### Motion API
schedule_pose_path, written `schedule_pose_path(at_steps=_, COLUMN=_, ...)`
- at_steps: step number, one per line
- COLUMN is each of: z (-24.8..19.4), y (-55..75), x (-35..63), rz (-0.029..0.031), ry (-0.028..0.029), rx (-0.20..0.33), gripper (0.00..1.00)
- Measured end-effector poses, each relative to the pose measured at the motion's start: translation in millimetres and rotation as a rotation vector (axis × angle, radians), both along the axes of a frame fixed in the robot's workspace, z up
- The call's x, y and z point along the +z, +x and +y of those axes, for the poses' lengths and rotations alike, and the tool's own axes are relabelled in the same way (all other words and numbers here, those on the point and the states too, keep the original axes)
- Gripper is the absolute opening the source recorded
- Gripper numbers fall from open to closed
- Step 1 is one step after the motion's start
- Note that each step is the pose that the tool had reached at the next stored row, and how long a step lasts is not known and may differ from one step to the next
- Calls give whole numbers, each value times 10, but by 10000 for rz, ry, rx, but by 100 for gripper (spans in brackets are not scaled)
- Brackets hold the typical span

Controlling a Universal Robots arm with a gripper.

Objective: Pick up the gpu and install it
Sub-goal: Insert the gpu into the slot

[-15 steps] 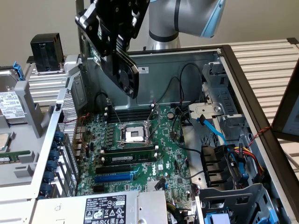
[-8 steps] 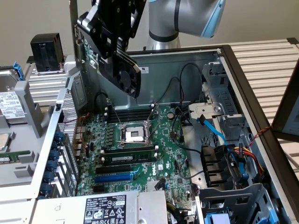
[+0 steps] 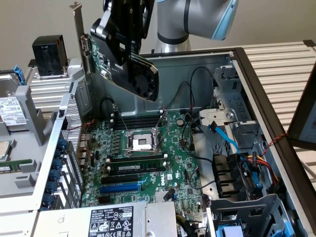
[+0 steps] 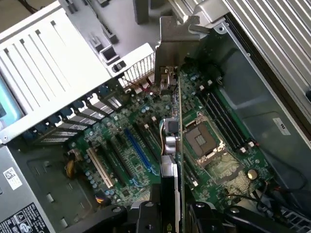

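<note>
We see the fingers (image 3: 117,38) clamped on the gpu (image 3: 140,74), held above the motherboard (image 3: 163,158). Its bracket end seems tilted upward, we think.

Exterior view, top edge: arm (image 3: 197,19) cut off. Upper left: the gpu (image 3: 101,59) is partly hidden behind the gripper (image 3: 127,52). Bottom edge: power supply (image 3: 106,219) cropped, label (image 3: 111,219) print too small to read. Wrist view: gpu (image 4: 174,136) edge-on, cooler face unseen.
</note>
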State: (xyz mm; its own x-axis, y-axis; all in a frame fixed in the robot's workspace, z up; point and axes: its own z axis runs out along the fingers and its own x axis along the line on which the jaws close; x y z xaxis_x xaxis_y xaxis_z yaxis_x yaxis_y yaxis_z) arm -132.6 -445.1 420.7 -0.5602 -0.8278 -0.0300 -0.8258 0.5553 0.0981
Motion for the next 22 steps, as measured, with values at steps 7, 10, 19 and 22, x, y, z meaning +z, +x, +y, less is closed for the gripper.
schedule_pose_path(at_steps=7, z=-1, y=0, x=-5, rz=-342, ry=7, rx=1214, gripper=27)
schedule_pose_path(at_steps=10, z=-1, y=0, x=-8, rz=-433, ry=11, rx=1760, gripper=27)
schedule_pose_path(at_steps=19, z=0, y=0, x=-28, rz=-551, ry=38, rx=3387, gripper=27)
schedule_pose_path(at_steps=22, z=0, y=0, x=-39, rz=-574, ry=49, rx=3944, gripper=27)
